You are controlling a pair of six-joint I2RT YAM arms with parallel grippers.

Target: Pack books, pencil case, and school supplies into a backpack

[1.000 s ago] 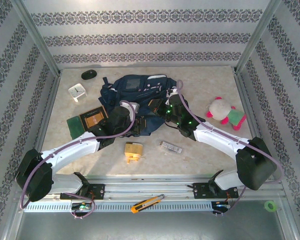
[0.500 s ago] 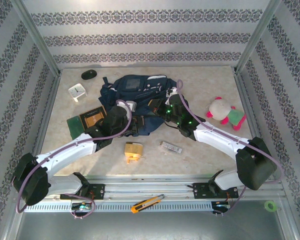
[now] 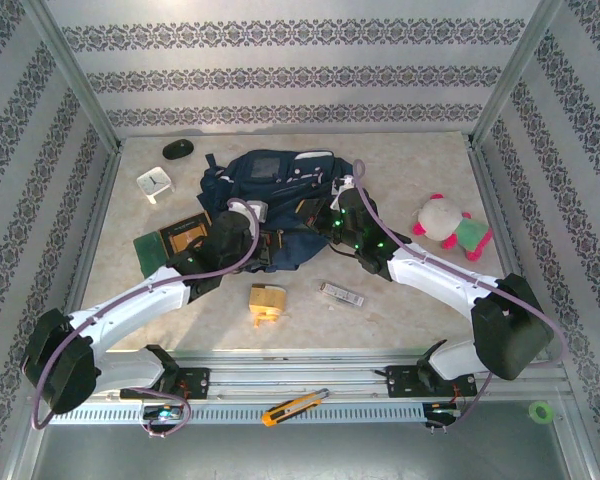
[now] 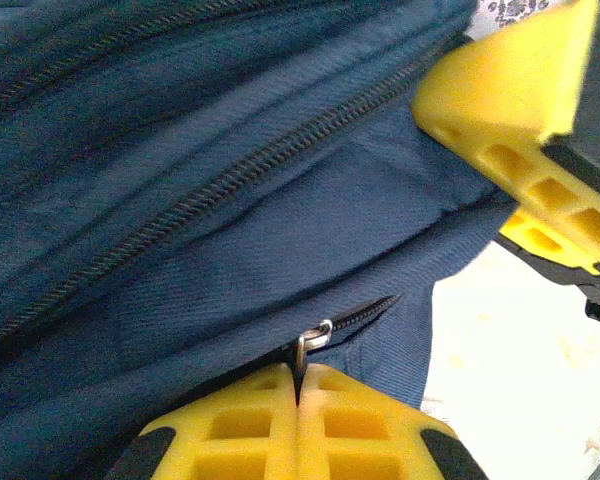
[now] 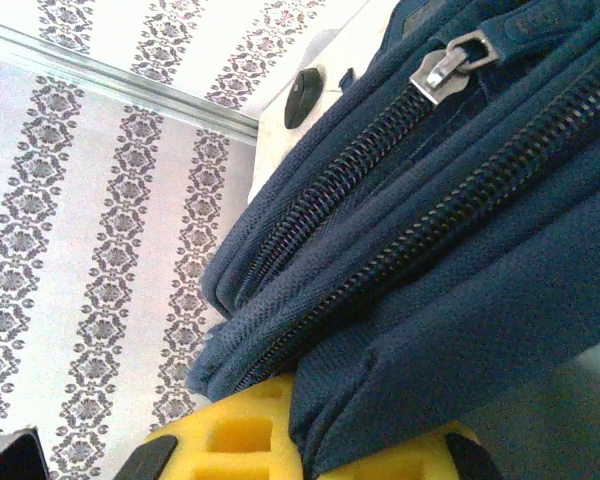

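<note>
My left gripper (image 4: 297,398) has pinched shut on the zipper pull (image 4: 314,338), bottom middle, to open the backpack (image 3: 270,180). My right gripper (image 5: 300,450) clamps its fabric (holding it steady).

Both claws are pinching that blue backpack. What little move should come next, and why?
Probably the left claw slides the zipper pull it pinches along its track, while the right claw holds the backpack fabric: the book lies outside.

Lab booth: wallpapered panels (image 3: 300,70), aluminium frame (image 3: 75,75)
</note>
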